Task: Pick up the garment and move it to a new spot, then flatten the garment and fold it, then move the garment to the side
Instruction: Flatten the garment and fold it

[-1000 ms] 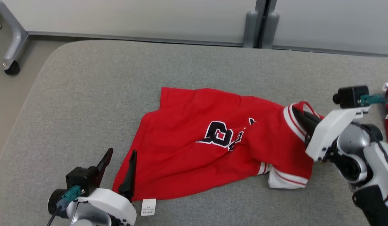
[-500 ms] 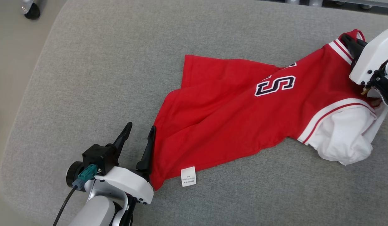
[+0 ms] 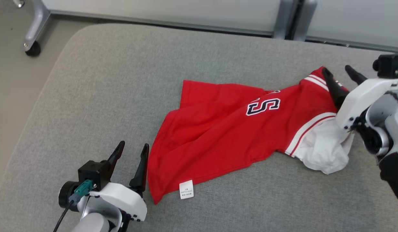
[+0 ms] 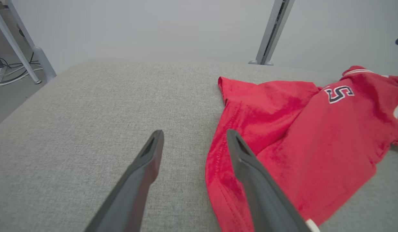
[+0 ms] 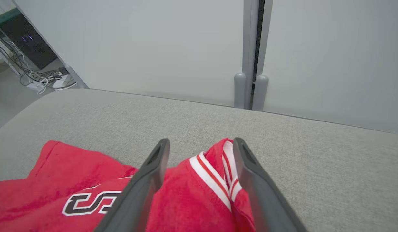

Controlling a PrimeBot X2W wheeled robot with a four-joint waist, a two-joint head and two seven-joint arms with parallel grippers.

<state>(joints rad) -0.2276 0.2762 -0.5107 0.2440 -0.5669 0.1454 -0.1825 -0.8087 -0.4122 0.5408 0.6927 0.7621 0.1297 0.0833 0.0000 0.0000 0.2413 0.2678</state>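
Note:
The garment [image 3: 224, 135] is a red jersey with white-striped trim and a dark "S" patch. It lies stretched out across the grey padded table [image 3: 121, 80], with a white lining bunched at its right end. My left gripper [image 3: 133, 145] stands open just left of the garment's lower-left hem; in the left wrist view the left gripper [image 4: 195, 132] has its right finger over the edge of the garment [image 4: 298, 135]. My right gripper [image 3: 336, 70] is open at the striped shoulder. In the right wrist view the right gripper [image 5: 202, 141] has loose trim of the garment [image 5: 186, 193] between its fingers.
A white care label [image 3: 186, 189] sticks out at the garment's near hem. The table's rounded left edge drops to the floor, where a wheeled grey frame leg [image 3: 33, 48] stands. Grey partition posts [image 3: 284, 19] rise behind the table's far edge.
My right gripper was shut on the garment's striped shoulder and now stands open. The garment was drawn out longer to the right. The head camera has shifted. The left gripper stays open.

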